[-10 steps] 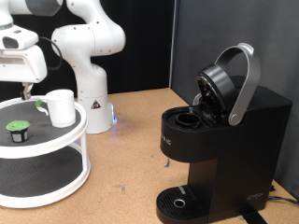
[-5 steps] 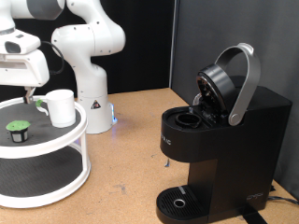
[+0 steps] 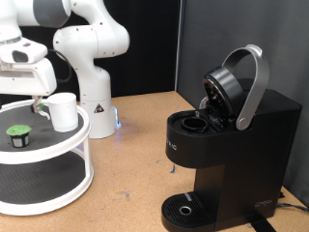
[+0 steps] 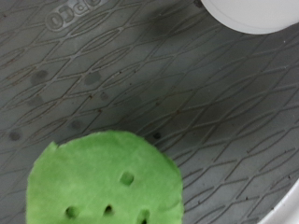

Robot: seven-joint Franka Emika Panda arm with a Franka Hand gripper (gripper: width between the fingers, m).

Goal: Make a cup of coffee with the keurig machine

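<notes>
above the white 2-tier stand (image 3: 58,145) the gripper (image 3: 37,104) hangs near the cup (image 3: 63,111) and green-topped pod (image 3: 18,133); whether its fingers are spread i cannot tell. the keurig machine (image 3: 232,145) stands well apart, lid up.

Even indoor light, dark backdrop; wrist view soft and blurred up close.

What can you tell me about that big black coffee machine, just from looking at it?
The keurig machine is a large, boxy, matte-black brewer that looks plastic, standing upright on the brown table at the exterior view's right. Its lid is raised, held up on a curved silver-grey handle, baring the round pod chamber. A round drip tray sits at its base, with nothing on it. Nothing touches the machine.
</notes>
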